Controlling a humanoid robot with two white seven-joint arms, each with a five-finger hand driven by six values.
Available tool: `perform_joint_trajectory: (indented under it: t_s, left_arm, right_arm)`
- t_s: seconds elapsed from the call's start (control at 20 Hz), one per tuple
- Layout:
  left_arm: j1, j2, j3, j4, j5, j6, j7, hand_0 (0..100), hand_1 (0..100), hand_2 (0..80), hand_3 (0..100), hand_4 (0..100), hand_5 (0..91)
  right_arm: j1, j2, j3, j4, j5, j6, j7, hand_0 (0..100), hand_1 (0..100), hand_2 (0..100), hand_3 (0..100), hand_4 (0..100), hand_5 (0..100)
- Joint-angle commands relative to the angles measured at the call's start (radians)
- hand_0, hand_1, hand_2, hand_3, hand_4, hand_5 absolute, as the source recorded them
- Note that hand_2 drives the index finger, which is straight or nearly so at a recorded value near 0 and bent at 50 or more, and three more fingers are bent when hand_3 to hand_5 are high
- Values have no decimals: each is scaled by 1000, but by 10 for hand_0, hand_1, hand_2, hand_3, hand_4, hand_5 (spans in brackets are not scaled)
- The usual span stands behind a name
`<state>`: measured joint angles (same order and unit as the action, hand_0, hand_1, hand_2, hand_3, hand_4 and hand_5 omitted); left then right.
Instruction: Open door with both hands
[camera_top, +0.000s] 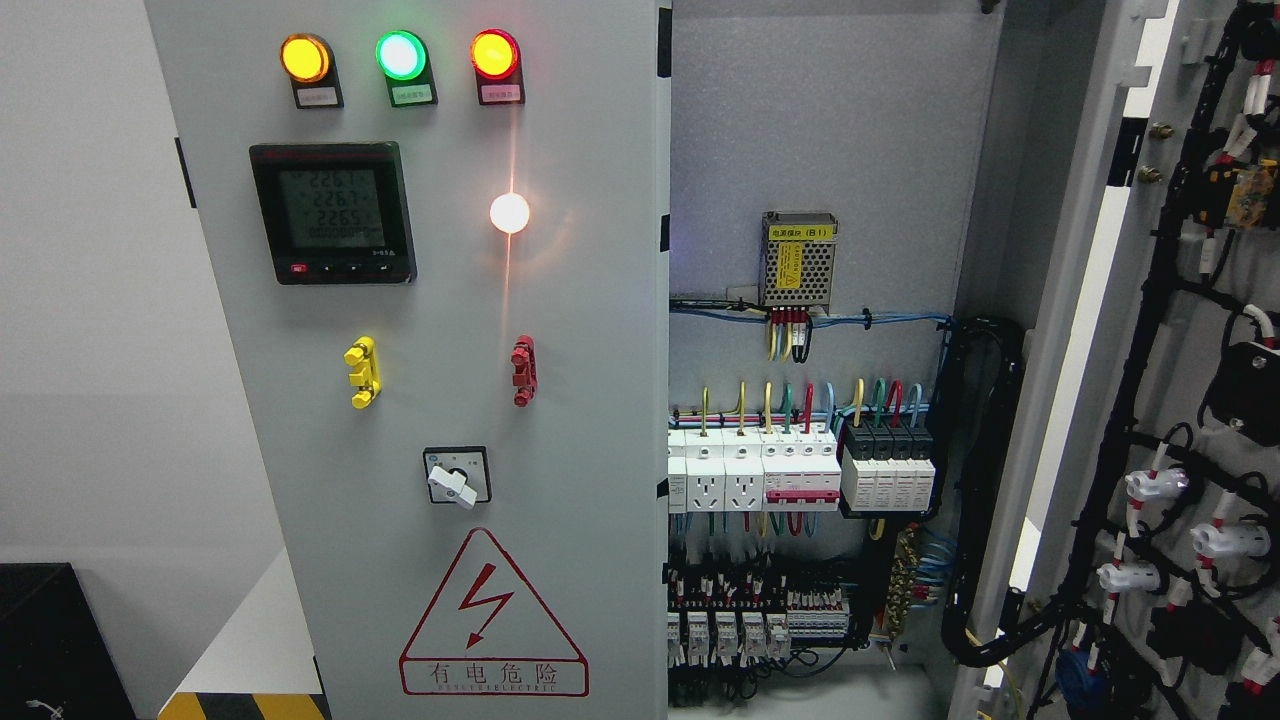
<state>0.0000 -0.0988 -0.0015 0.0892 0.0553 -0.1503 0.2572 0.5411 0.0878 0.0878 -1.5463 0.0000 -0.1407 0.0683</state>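
Neither hand in view; no arm anywhere in the head view, so finger state cannot be told.

Left door (420, 400) of the electrical cabinet closed, filling the left-centre, top and bottom edges cut off. On its face: amber lamp (305, 58), green lamp (401, 55), red lamp (495, 54), all lit, labels beneath too small to read. Digital meter (332, 212) showing three rows of digits, hard to make out. White lit button (509, 212) glaring, a light streak above and below it. Yellow switch (361, 372), red switch (523, 370), rotary selector (456, 477), red-bordered warning triangle (493, 620) with a lightning bolt.

Right door (1180, 400) swung wide open at the right edge, only partly in frame, inner side showing black cable bundles and white connector backs.

Cabinet interior (820, 150) exposed between the doors: perforated power supply (798, 259), row of breakers (800, 465) with coloured wires, terminal blocks (760, 610) below, dim and cluttered.

Black box (50, 640) at the lower left, cropped. Yellow-black hazard stripe (245, 706) at the bottom edge.
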Motion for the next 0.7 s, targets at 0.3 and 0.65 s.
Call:
perform_joint_trajectory:
  t_s: [0.3, 0.65]
  left_arm:
    - [-26, -7, -23, -2, 0, 0, 1, 0, 0, 0, 0, 0, 0]
    - [-26, -7, -23, -2, 0, 0, 1, 0, 0, 0, 0, 0, 0]
  right_arm:
    - [-81, -14, 151, -459, -29, -178, 1, 191, 0, 0, 0, 0, 0]
    - [-199, -8, 161, -457, -28, -237, -7, 191, 0, 0, 0, 0, 0]
